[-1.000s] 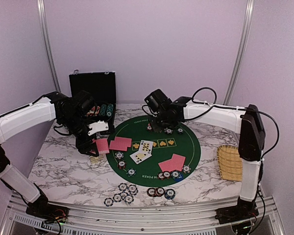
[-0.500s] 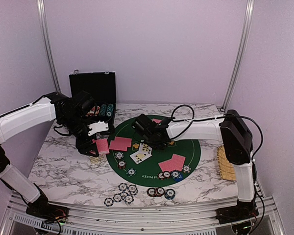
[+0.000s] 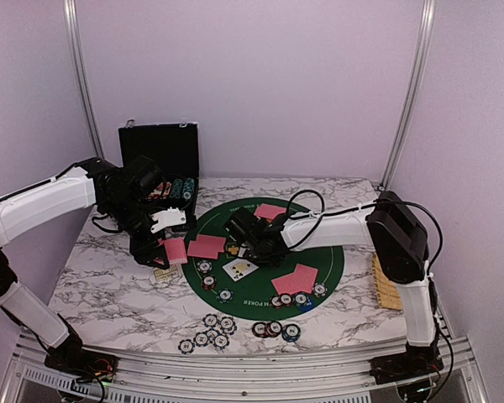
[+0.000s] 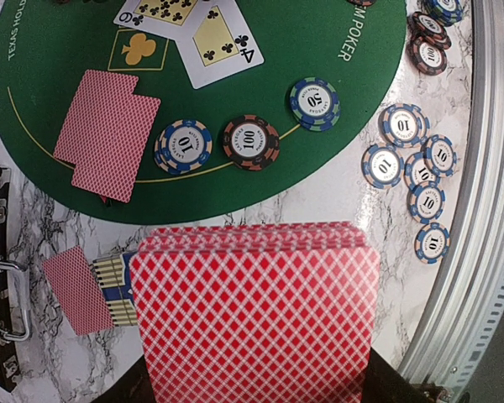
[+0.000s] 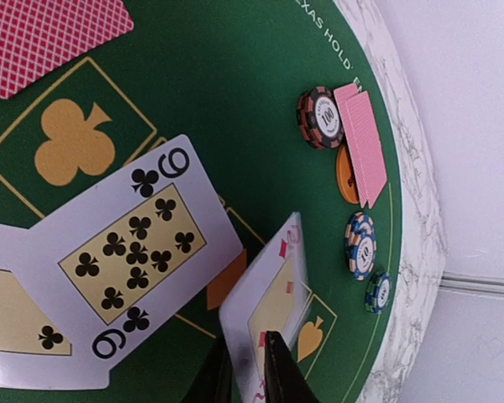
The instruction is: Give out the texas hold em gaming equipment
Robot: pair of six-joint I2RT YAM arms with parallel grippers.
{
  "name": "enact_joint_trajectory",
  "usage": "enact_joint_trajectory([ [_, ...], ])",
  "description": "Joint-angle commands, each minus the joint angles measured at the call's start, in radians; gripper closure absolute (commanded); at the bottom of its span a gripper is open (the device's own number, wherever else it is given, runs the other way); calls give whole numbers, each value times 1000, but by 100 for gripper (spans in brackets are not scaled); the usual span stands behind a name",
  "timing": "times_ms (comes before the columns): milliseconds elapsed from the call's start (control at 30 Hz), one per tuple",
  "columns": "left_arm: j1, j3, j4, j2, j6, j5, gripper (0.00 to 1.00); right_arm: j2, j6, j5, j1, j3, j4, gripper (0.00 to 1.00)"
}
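Right wrist: face-up card (image 5: 269, 294) (tilted) sits between fingers (image 5: 279, 369) of the right pincer (image 5: 250, 378).

You have the mat (image 3: 332, 264) centred on the tabletop (image 3: 101, 285), the case (image 3: 160, 151) behind its left side, the tray (image 3: 385, 290) to its right. At the mat's centre lie face-up cards (image 3: 240, 269), a tilted card (image 5: 265, 327) beside them; a deck (image 4: 252, 311) hangs left of the mat. Before it sit chips (image 3: 214, 332), perhaps stacked.

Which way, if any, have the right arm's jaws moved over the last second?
Yes: mostly down, over the round green felt mat's middle, by the face-up cards.
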Motion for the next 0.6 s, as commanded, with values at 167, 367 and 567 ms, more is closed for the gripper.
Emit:
enact_joint_trajectory([
  [167,8,-11,-8,-31,0,10,100,-20,32,-119,13,-16,27,58],
  [367,8,-1,-8,-27,1,17,100,-74,96,-163,-2,-10,19,40],
  [567,8,1,-8,-30,1,13,100,-231,256,-304,-69,-15,58,19],
])
